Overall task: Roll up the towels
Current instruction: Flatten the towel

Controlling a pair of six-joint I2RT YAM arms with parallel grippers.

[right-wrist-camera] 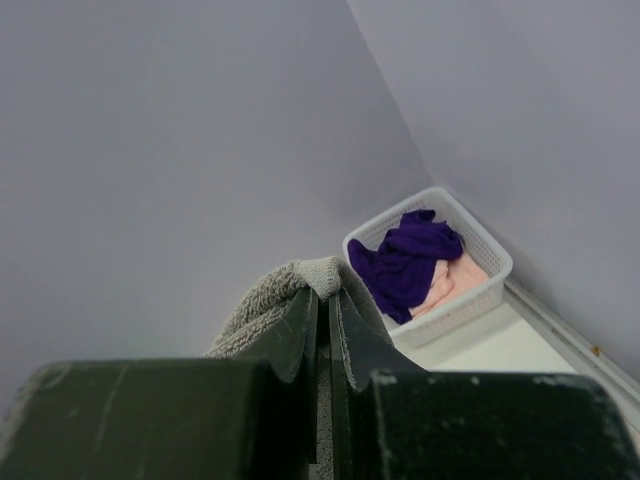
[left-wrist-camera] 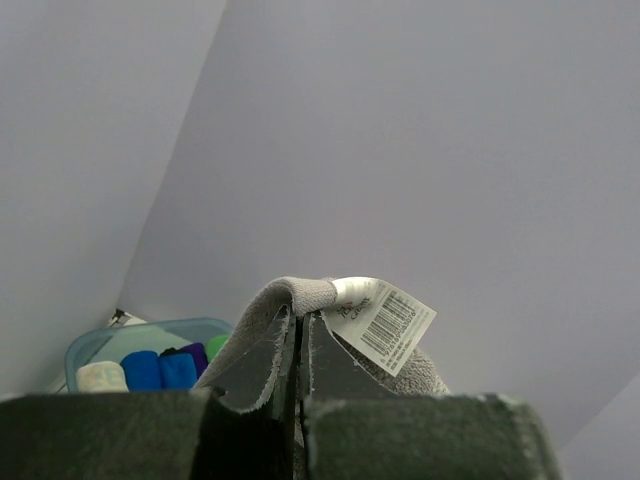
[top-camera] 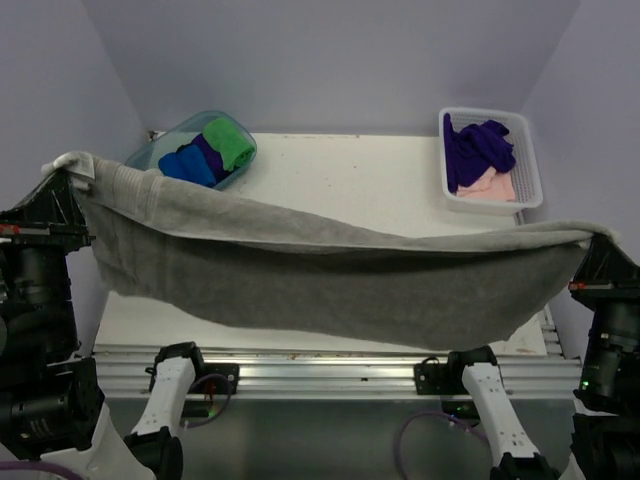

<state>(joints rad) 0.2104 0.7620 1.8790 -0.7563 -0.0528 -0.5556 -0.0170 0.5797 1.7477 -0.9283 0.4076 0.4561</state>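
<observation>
You hold the grey towel [top-camera: 330, 280] stretched across the near half of the table [top-camera: 340, 175], sagging in the middle. Your left gripper [top-camera: 72, 178] is clamped on its corner at 9 o'clock, jaws pressed together on the cloth beside a barcode label [left-wrist-camera: 385, 325]. Your right gripper [top-camera: 600, 238] is clamped on the opposite corner at 3 o'clock, jaws likewise together on the fabric. Whether the hanging lower edge touches the table cannot be told from above. Farther back, at 11 o'clock, a clear tub [top-camera: 143, 155] holds rolled cloths [top-camera: 210, 155] in blue, purple and green. At 1 o'clock, a white basket [top-camera: 530, 165] holds the purple towel [top-camera: 478, 148], crumpled over the pink towel [top-camera: 490, 186].
</observation>
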